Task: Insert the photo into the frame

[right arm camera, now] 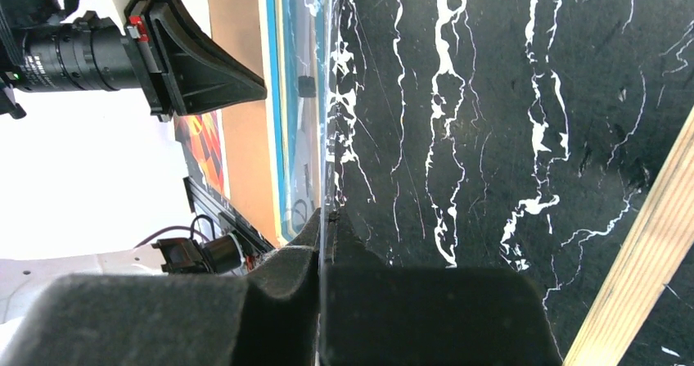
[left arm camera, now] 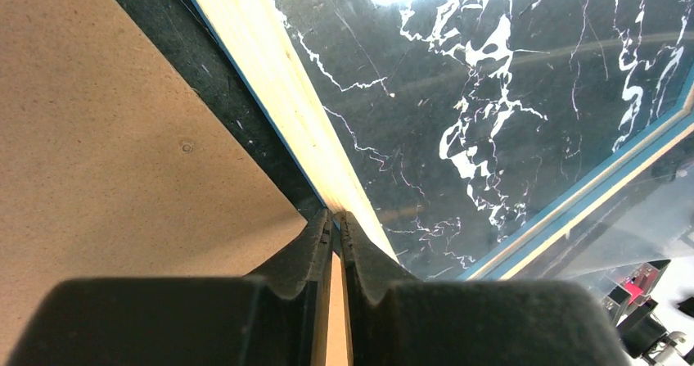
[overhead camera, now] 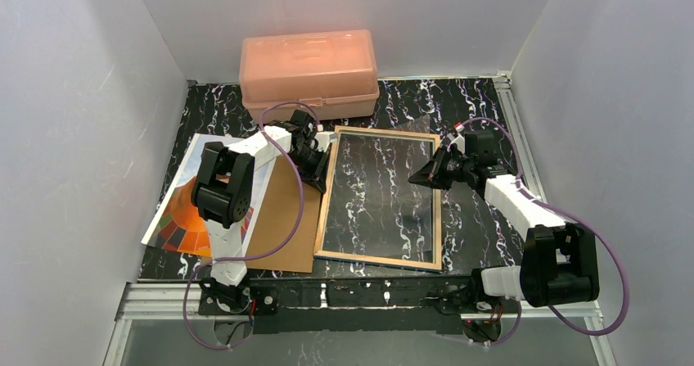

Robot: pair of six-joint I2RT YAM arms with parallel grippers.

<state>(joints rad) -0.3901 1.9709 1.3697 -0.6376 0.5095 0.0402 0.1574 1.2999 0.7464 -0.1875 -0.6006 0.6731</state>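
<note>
The frame (overhead camera: 378, 255) lies face down mid-table, its wood-coloured back edge up and a blue rim (right arm camera: 272, 96) showing along its side. My left gripper (overhead camera: 322, 165) is shut on the frame's left rail (left arm camera: 270, 88) about midway along; wood shows between its fingertips (left arm camera: 336, 214). My right gripper (overhead camera: 416, 179) reaches in over the right rail and is shut on the thin edge of the clear glass pane (overhead camera: 376, 186), which runs straight up from between its jaws (right arm camera: 327, 212). The photo (overhead camera: 176, 223) lies picture-up at the left, partly under the left arm.
A plain brown backing board (overhead camera: 282, 227) lies between the photo and the frame, partly under the photo. A peach plastic box (overhead camera: 309, 67) stands at the back, just beyond the frame's far edge. White walls close in the left, right and back sides.
</note>
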